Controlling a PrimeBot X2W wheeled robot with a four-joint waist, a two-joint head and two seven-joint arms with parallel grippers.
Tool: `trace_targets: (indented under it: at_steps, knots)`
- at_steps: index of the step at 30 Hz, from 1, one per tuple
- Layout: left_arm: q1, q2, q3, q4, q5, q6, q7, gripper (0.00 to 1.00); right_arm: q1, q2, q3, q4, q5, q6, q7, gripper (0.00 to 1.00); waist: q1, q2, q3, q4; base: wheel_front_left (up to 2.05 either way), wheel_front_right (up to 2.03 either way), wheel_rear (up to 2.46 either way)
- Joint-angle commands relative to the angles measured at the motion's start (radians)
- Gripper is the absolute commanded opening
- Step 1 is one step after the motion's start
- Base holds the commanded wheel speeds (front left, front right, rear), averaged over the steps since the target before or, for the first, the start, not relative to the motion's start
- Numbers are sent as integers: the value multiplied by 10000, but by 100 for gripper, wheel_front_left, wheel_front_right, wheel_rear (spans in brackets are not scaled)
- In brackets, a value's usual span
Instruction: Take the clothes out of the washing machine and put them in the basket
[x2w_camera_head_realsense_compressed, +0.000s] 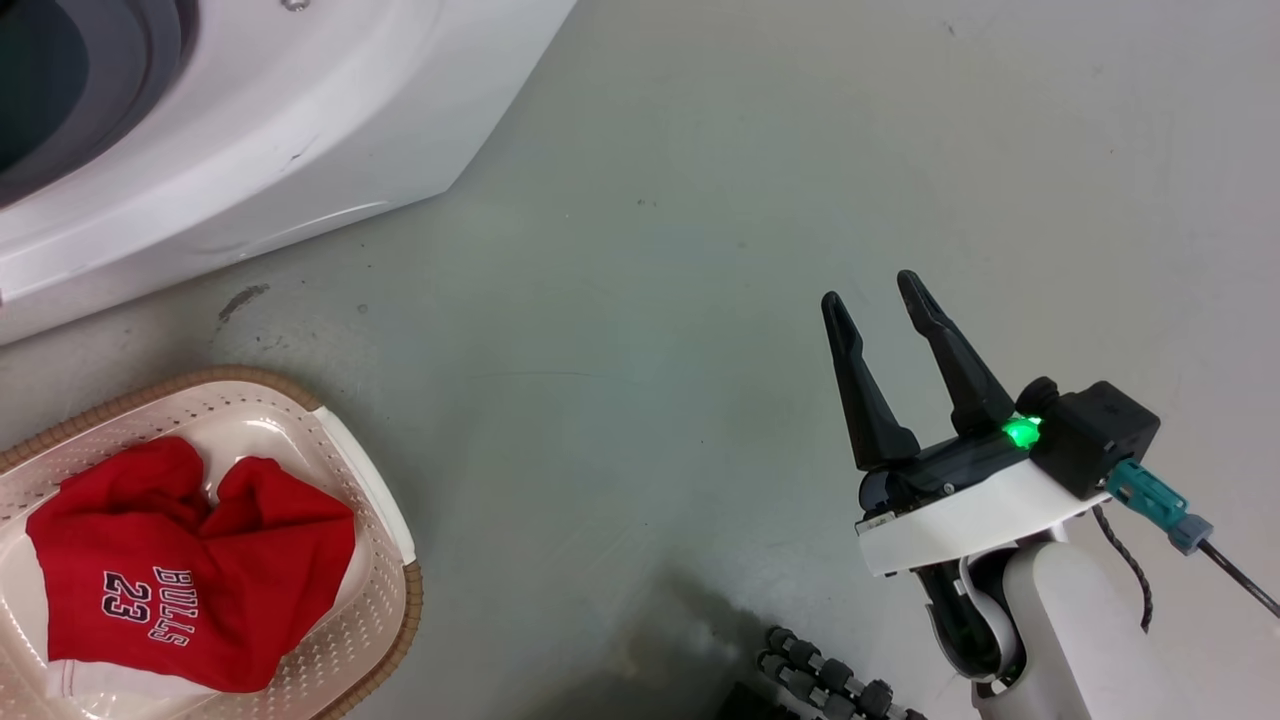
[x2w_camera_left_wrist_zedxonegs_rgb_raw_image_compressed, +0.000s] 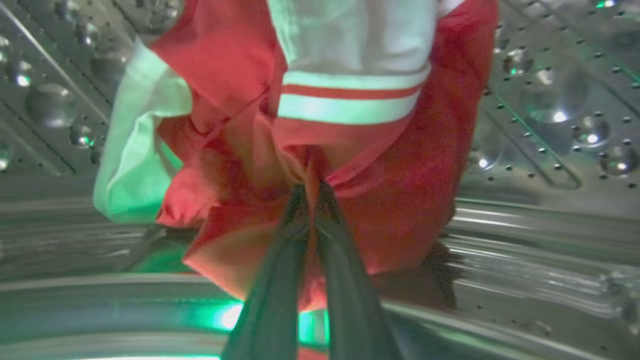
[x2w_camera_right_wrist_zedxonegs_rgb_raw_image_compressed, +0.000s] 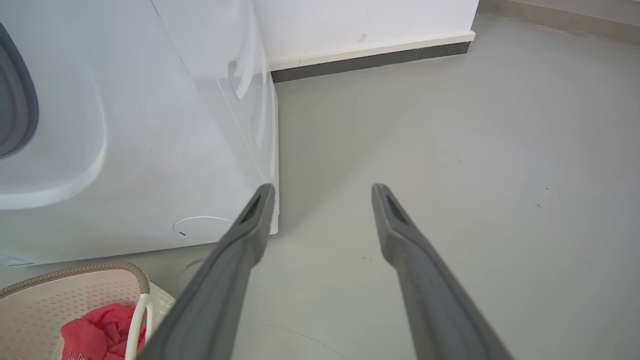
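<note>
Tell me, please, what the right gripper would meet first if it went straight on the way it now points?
Probably the floor, beside the washer's front corner. The open right gripper has nothing else ahead, though depth is unclear and that corner lies close to its line.

A red garment (x2w_camera_head_realsense_compressed: 190, 575) lies in the basket (x2w_camera_head_realsense_compressed: 270, 405) near the washing machine (x2w_camera_head_realsense_compressed: 260, 130). The right gripper (x2w_camera_head_realsense_compressed: 870, 288) hangs spread above the floor (x2w_camera_head_realsense_compressed: 650, 250).

Basket (x2w_camera_head_realsense_compressed: 372, 592) cut off left & btm, washer (x2w_camera_head_realsense_compressed: 300, 120) mostly off-frame — left claw (x2w_camera_left_wrist_zedxonegs_rgb_raw_image_compressed: 310, 188) tips buried in red garment (x2w_camera_left_wrist_zedxonegs_rgb_raw_image_compressed: 410, 200)
</note>
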Motion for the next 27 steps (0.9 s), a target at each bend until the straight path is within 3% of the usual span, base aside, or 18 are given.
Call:
trace_targets:
  at_steps: [1,7,15,21,23,27]
  knots:
    - [345,97,-44,-378,102,133,-233,0,-171,16,39,61,82,-7,-22,100,-1,0,-70,7,0,0,0]
    - [1033,322,-212,-1245,267,205,-1209,0,-197,15,-20,125,24,-7,-22,100,-1,0,-350,106,0,0,0]
    - [2826,182,-211,-2066,144,87,-4271,0,-84,13,-339,275,-322,-7,-21,100,-1,0,-1206,534,0,0,0]
    - [4049,-99,-138,-1770,-123,-235,-6727,0,155,10,-470,449,-640,-7,-22,100,-1,0,-2052,929,0,0,0]
    - [4248,20,-31,-1415,-252,-472,-7485,0,232,10,-514,497,-756,-7,-22,100,-1,0,-2323,1023,0,0,0]
    - [4720,-294,-101,-636,-353,-811,-8765,0,435,4,-655,650,-987,-7,-21,100,-1,0,-2948,1265,0,0,0]
